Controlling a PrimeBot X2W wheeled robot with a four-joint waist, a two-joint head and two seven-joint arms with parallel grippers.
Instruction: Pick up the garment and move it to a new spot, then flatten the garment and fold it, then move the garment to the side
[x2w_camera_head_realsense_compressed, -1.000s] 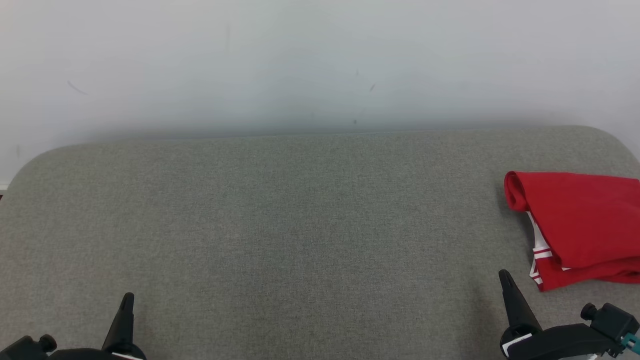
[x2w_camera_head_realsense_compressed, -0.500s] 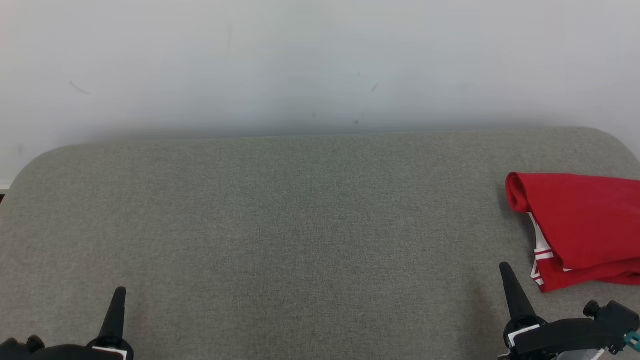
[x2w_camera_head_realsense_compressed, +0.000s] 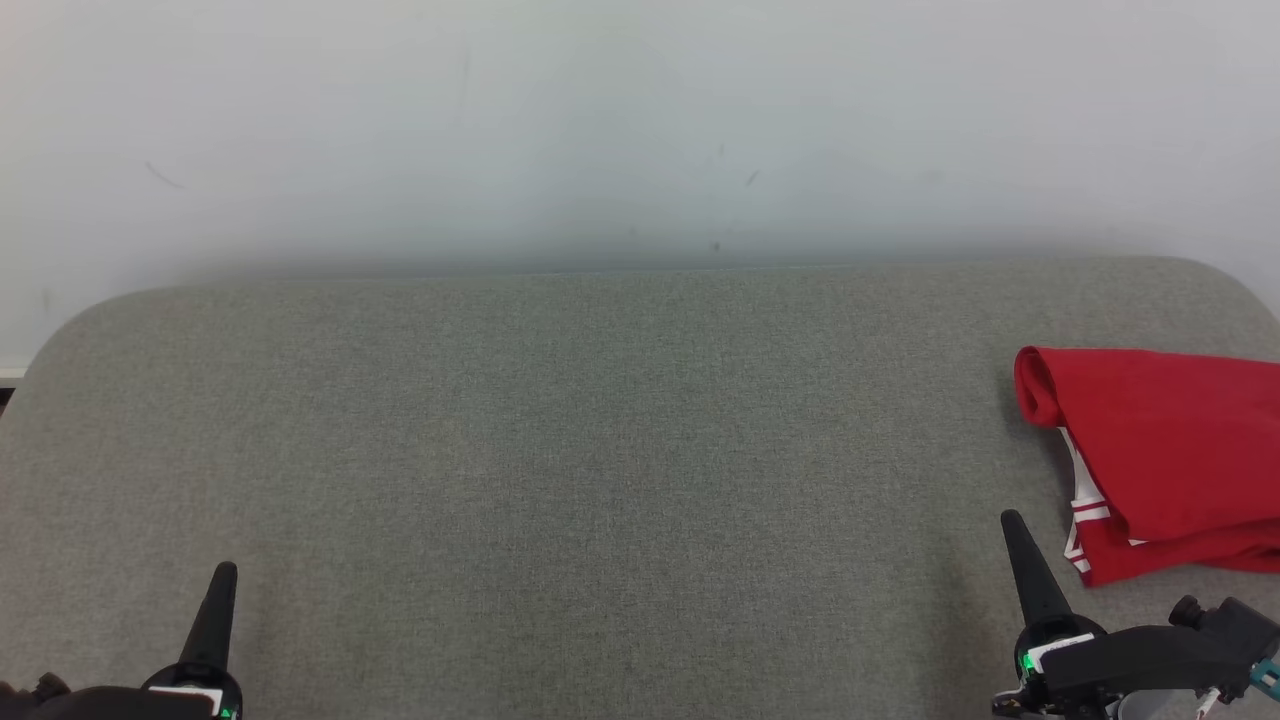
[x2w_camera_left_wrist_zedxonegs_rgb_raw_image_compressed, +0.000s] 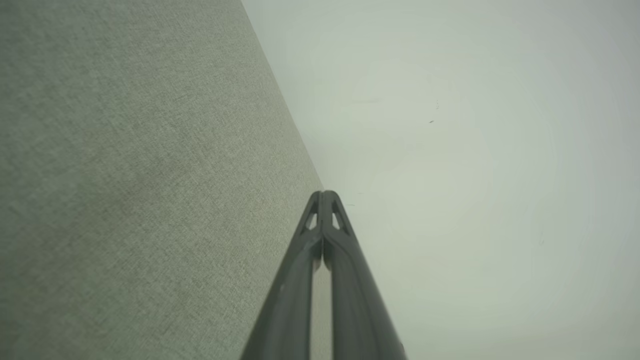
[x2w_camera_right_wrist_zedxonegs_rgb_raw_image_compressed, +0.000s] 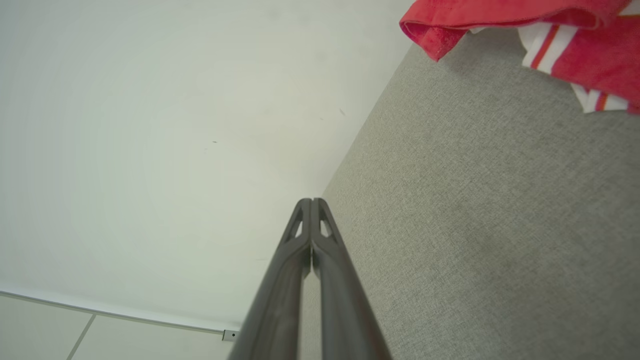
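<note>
Judging from how things lie, the last step looks done or all but done. The red garment (x2w_camera_head_realsense_compressed: 1160, 450), with white stripes showing on its lower layers, lies folded in a compact bundle at the right edge of the grey fabric-covered worktop (x2w_camera_head_realsense_compressed: 600, 450) and runs out of the head view on that side. Its top layer is smooth and a rolled fold faces the middle of the worktop. The striped under-layer peeks out unevenly along the near-left side, so the fold is tidy but not square.

The left tool (x2w_camera_head_realsense_compressed: 222, 575) sits at the near edge toward the left corner, clenched on nothing; its wrist view shows the two fingers pressed together. The right tool (x2w_camera_head_realsense_compressed: 1012, 522) sits at the near edge toward the right corner, likewise clenched and empty. Its tip is near the garment's near-left corner but apart from it.

If anything is left, I judge it a small tidy. The right tool would first have to open, then reach a short way forward and right to tuck the striped layer in. That calls for care, since the bundle lies at the right edge and an outward push could send it off. Elsewhere room is ample: the middle and left of the worktop lie bare, bounded by the wall (x2w_camera_head_realsense_compressed: 600, 120) along the far edge and by rounded far corners.
</note>
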